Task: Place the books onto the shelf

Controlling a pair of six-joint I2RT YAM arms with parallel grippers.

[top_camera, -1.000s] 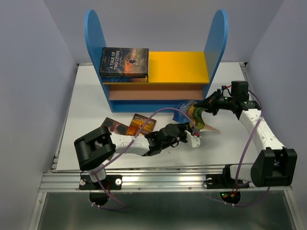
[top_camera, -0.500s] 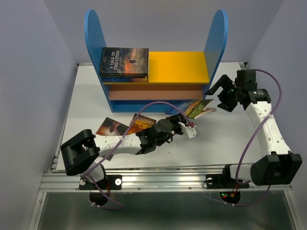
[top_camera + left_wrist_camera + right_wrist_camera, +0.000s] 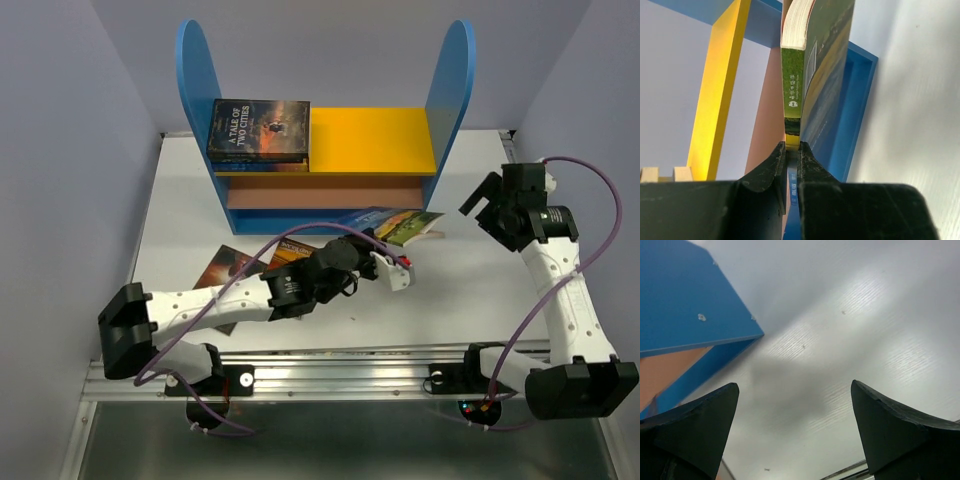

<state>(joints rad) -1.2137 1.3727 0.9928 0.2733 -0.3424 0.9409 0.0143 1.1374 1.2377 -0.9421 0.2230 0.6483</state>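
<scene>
The shelf (image 3: 370, 140) stands at the back, with a dark "A Tale of Two Cities" book (image 3: 258, 130) lying on the left of its yellow top board. My left gripper (image 3: 368, 238) is shut on the spine end of a thin green-landscape book (image 3: 408, 226) (image 3: 827, 75), whose far end reaches over the shelf's blue base (image 3: 855, 100). The left wrist view shows both jaws pinching that book's edge (image 3: 792, 147). Two orange-brown books (image 3: 232, 266) (image 3: 300, 250) lie on the table, partly under my left arm. My right gripper (image 3: 482, 205) (image 3: 795, 405) is open and empty, right of the shelf.
The shelf's right blue side panel (image 3: 685, 300) is close to my right gripper's left finger. The white table (image 3: 470, 290) ends in a metal rail (image 3: 350, 375) at the near edge. Purple walls close in on both sides.
My right gripper let go of the book, opened wide and pulled back to the right. My left arm rose, lifting the book in front of the shelf.
</scene>
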